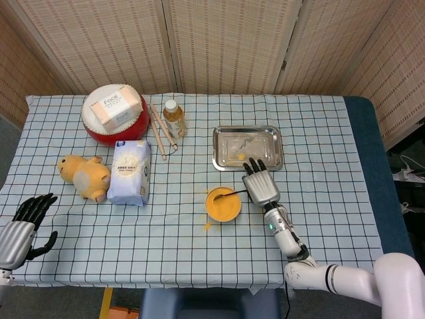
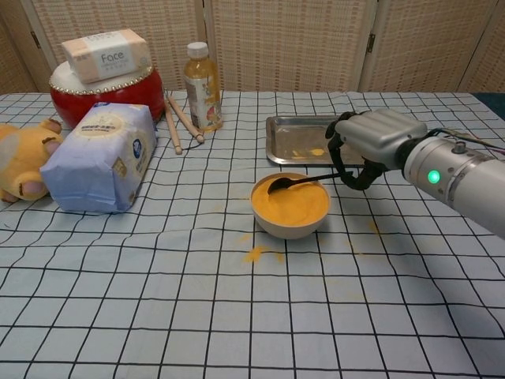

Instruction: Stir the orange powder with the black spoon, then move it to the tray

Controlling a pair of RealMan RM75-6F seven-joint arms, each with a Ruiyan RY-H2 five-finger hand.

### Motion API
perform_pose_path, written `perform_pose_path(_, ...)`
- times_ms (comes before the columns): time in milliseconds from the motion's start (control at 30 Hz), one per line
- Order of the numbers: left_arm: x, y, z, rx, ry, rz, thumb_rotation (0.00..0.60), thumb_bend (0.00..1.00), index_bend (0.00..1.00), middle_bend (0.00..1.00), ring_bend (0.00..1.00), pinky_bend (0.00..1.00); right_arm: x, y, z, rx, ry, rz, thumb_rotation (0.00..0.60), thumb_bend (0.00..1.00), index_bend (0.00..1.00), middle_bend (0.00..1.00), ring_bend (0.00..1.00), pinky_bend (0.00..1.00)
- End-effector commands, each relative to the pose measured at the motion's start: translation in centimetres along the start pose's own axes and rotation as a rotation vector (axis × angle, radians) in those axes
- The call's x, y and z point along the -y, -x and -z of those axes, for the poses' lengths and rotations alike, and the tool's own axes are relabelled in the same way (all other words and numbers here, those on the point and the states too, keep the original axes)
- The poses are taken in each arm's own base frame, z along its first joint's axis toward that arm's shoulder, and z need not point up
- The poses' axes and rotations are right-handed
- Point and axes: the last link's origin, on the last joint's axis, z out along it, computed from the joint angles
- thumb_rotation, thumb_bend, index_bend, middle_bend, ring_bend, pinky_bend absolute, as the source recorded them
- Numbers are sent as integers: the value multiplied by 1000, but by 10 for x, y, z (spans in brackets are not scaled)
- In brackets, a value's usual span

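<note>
Mid-stir, right hand (image 2: pixel 371 150) gripped spoon (image 2: pixel 296 181) in powder (image 2: pixel 290 202); left hand (image 1: pixel 23 229) empty, fingers spread; tray (image 2: pixel 296 136) move undone.

The head view looks steeply down from high above the near edge, taking in the whole checkered table (image 1: pixel 199 246), with the folding screen (image 1: pixel 226 46) at 12 o'clock. The chest view sits low and close, facing 12 o'clock across the cloth. Both share the bowl (image 2: pixel 289 207) and tray (image 2: pixel 296 142).
</note>
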Motion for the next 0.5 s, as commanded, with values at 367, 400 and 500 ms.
perform_pose_path(367, -2, 0, 2, -1, 7, -3, 600, 472, 0, 0, 0, 42, -4, -9, 32, 7, -41, 31, 600, 604, 849, 144, 0, 111)
perform_pose_path(400, -2, 0, 2, -2, 8, -2, 600, 472, 0, 0, 0, 42, -5, -11, 33, 0, -39, 27, 600, 604, 849, 144, 0, 111)
perform_pose_path(500, -3, 0, 2, -3, 11, -3, 600, 472, 0, 0, 0, 42, -8, -20, 35, -29, -27, 14, 600, 604, 849, 144, 0, 114)
